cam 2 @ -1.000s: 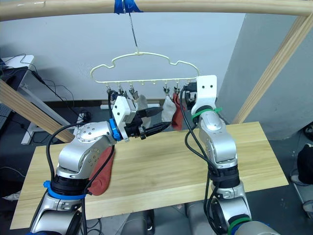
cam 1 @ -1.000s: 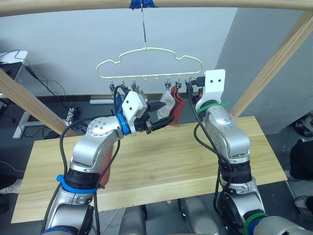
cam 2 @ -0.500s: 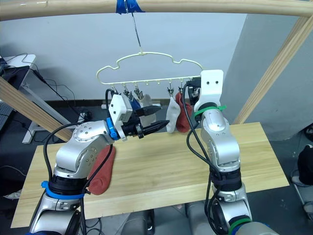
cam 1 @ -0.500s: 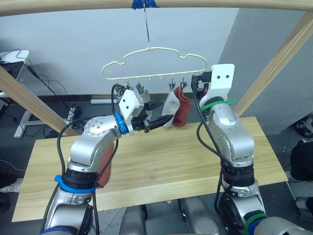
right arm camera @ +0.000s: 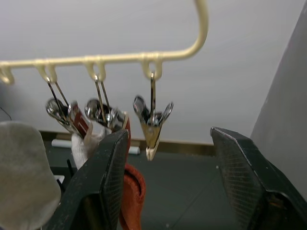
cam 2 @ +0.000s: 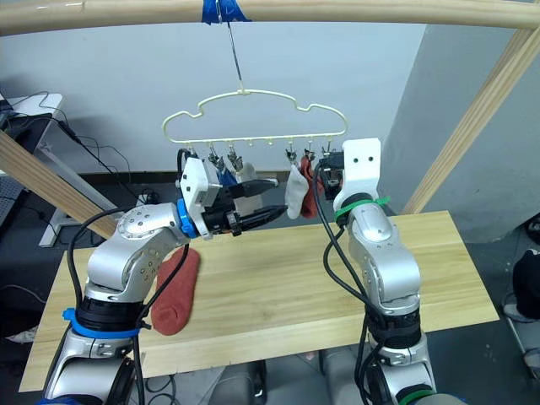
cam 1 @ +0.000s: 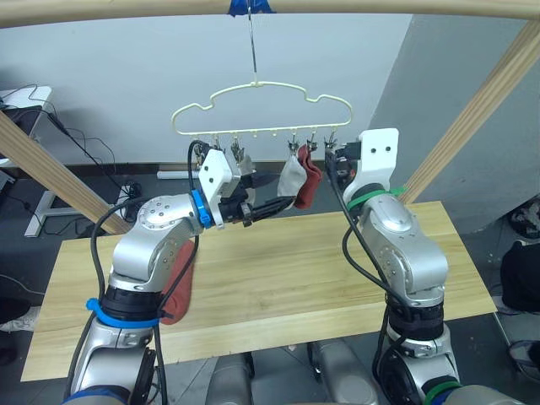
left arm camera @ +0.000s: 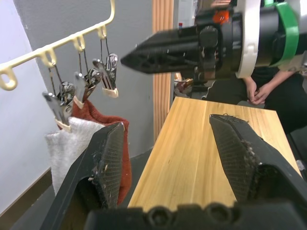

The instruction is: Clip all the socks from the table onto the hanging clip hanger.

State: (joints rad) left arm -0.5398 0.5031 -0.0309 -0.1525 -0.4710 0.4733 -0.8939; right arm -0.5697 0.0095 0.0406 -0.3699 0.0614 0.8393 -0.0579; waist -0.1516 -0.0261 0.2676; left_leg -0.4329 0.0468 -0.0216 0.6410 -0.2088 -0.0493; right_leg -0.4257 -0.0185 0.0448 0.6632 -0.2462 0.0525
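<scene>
The hanger (cam 2: pixel 253 114) is hung by its hook from the wooden rail (cam 2: pixel 253 12) up top, above the far edge of the worktop (cam 2: pixel 278 287). Most of the socks are already clipped on: a grey sock (cam 2: pixel 294 190) and a red sock (cam 2: pixel 309 196) are hung side by side toward the right end, and another grey one (cam 2: pixel 245 181) plus a bit of blue (cam 2: pixel 226 177) can be made out on the left clips, partly hidden behind the left arm. One bare clip (right arm camera: pixel 152 120) is seen at the far right end, just beside the clipped red one.

One more red sock (cam 2: pixel 175 289) is left lying on the worktop, on the left side, under the left arm.

The left end effector (cam 2: pixel 257 217) is held up in front of the hanging socks with its fingers spread wide and nothing between them. The right end effector (right arm camera: pixel 168 182) is raised right next to the hanger's right end, fingers also wide apart and empty, with the bare clip seen just past them.

Cables (cam 2: pixel 101 164) are seen on the floor behind the worktop.
</scene>
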